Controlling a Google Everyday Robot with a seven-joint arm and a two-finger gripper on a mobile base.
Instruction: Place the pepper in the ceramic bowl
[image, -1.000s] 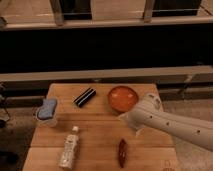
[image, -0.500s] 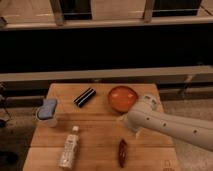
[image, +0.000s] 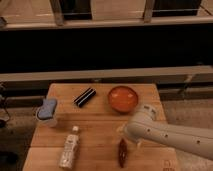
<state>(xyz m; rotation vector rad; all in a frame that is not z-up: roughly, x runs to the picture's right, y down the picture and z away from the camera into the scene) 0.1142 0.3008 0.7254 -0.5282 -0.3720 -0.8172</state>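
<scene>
The pepper (image: 122, 152), small, slender and dark red, lies on the wooden table (image: 100, 120) near its front edge. The ceramic bowl (image: 123, 98), round and glossy orange-red, sits at the back right of the table with nothing in it. My white arm reaches in from the right. Its gripper (image: 129, 137) hangs just above the pepper's far end, in front of the bowl. The fingers point down and stand open, holding nothing.
A black ribbed bar (image: 85, 97) lies left of the bowl. A white cup with a blue top (image: 47, 112) stands at the left edge. A clear bottle (image: 70, 148) lies at the front left. A dark railing runs behind the table.
The arm's end has moved toward the table's front, from beside the bowl down to just above the pepper. The objects on the table have not moved.
</scene>
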